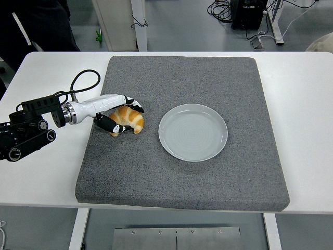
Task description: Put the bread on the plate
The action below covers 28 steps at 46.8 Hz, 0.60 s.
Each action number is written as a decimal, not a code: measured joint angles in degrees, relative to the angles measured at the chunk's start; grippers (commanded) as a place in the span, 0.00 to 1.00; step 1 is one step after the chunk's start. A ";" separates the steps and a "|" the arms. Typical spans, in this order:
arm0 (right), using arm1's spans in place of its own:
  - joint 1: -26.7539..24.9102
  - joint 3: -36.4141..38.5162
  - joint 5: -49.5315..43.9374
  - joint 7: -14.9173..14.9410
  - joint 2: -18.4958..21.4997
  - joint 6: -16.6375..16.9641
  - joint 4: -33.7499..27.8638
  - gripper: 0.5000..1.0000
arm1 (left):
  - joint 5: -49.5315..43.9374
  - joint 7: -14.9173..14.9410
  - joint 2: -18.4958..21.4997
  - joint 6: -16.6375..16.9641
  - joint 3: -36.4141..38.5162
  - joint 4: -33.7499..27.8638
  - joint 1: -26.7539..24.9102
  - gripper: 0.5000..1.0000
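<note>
Head view: the left hand [118,115] is being shown closed around a croissant [130,119], with the upper fingers [133,103] lying over its far side and the thumb pressing in from the near side. The croissant is being held low on the grey foam mat [182,172], toward the mat's left part, and whether it is being lifted clear of the surface cannot be told. The white forearm is being extended from the picture's left edge, with a black cable [83,78] looping above the wrist. No right arm is being shown.

The step in hand is being judged as the grasp, with the carry not yet made. An empty pale grey plate [193,132] is lying to the right of the croissant, apart from it, near the mat's middle. The next move is being judged to call for a lift and a rightward carry until the bread is over the plate's well, followed by a lowering and an opening of the fingers.

No brand, label or legible writing is being shown on any of these things.
</note>
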 measured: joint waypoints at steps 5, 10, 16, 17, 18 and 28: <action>0.00 0.00 0.00 0.00 0.00 0.01 0.01 1.00 | -0.01 -0.01 0.06 0.11 -0.03 0.00 -0.02 0.24; 0.00 0.00 0.00 0.00 0.00 0.01 0.02 1.00 | -0.19 0.01 0.14 0.10 -0.21 0.02 -0.32 0.23; 0.00 0.00 0.00 0.00 0.00 -0.01 0.01 1.00 | -0.78 -0.01 0.43 -0.01 -1.02 0.03 -1.32 0.23; 0.00 0.00 0.00 0.00 0.00 -0.01 0.00 1.00 | -0.82 -0.01 0.47 -0.03 -1.10 0.02 -1.62 0.23; 0.00 0.00 0.00 0.00 0.00 -0.01 0.00 1.00 | -0.88 -0.01 0.50 -0.04 -1.19 0.03 -1.94 0.23; 0.00 0.00 0.00 0.00 0.00 -0.03 -0.01 1.00 | -0.96 0.11 0.84 -0.56 -3.74 0.03 -3.69 0.24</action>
